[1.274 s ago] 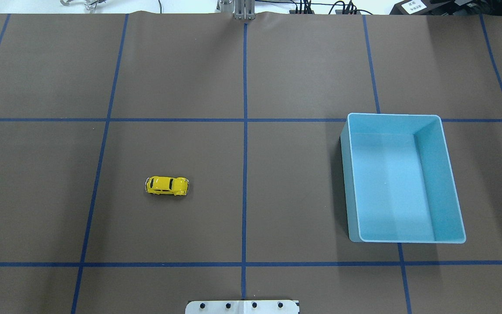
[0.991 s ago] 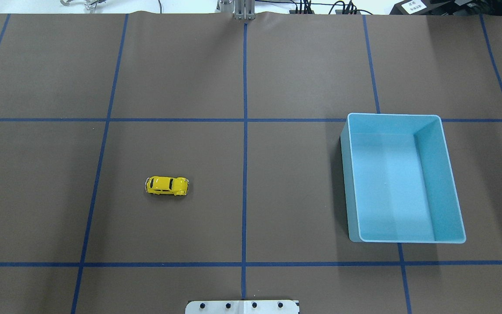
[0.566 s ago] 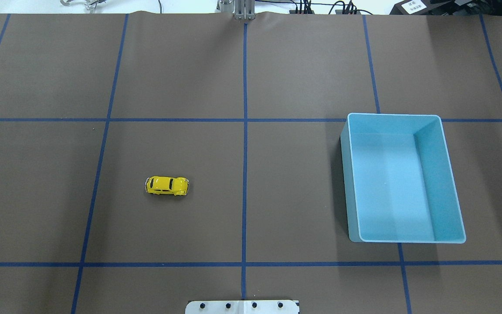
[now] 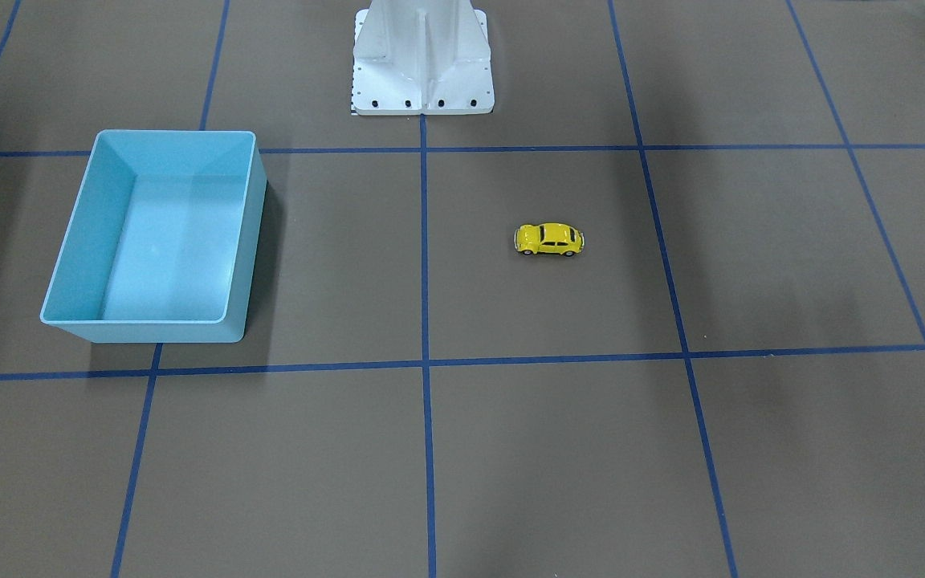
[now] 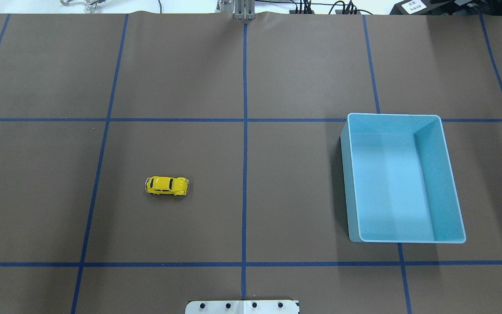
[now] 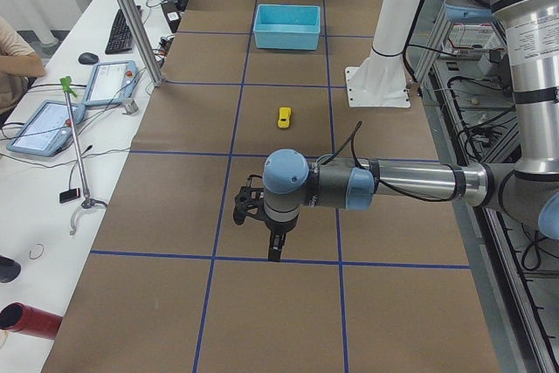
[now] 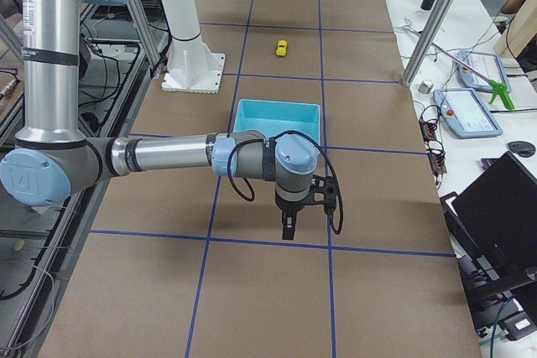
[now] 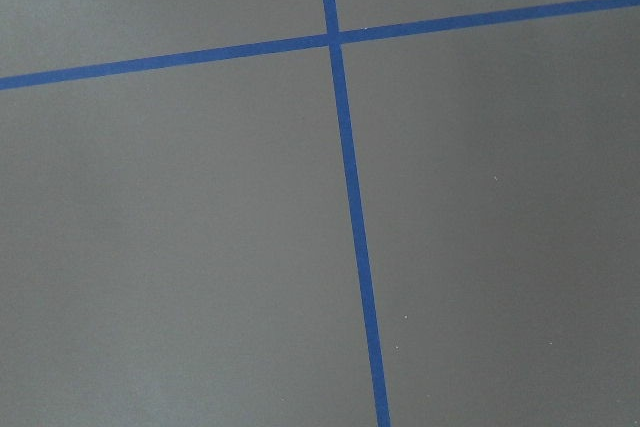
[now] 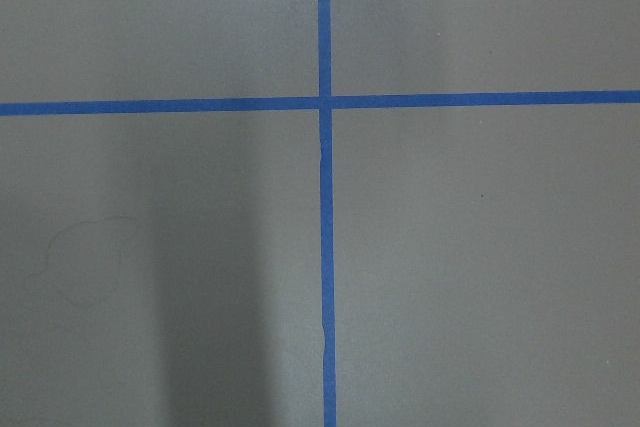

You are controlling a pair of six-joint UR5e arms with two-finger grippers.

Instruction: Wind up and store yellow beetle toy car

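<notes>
The yellow beetle toy car (image 5: 167,186) stands on its wheels on the brown table mat, left of the centre line; it also shows in the front view (image 4: 549,239) and both side views (image 6: 284,117) (image 7: 282,47). The empty light blue bin (image 5: 390,183) (image 4: 165,241) sits on the right half. My left gripper (image 6: 275,251) hangs over the mat far to the left of the car, pointing down; I cannot tell if it is open. My right gripper (image 7: 288,228) hangs beyond the bin (image 7: 277,119) at the right end; I cannot tell its state. Both wrist views show only mat and blue tape.
The white robot base (image 4: 422,56) stands at the near middle edge of the table. Blue tape lines (image 5: 245,131) grid the mat. Metal posts (image 6: 131,24) (image 7: 436,23) and desks with tablets and a keyboard line the far side.
</notes>
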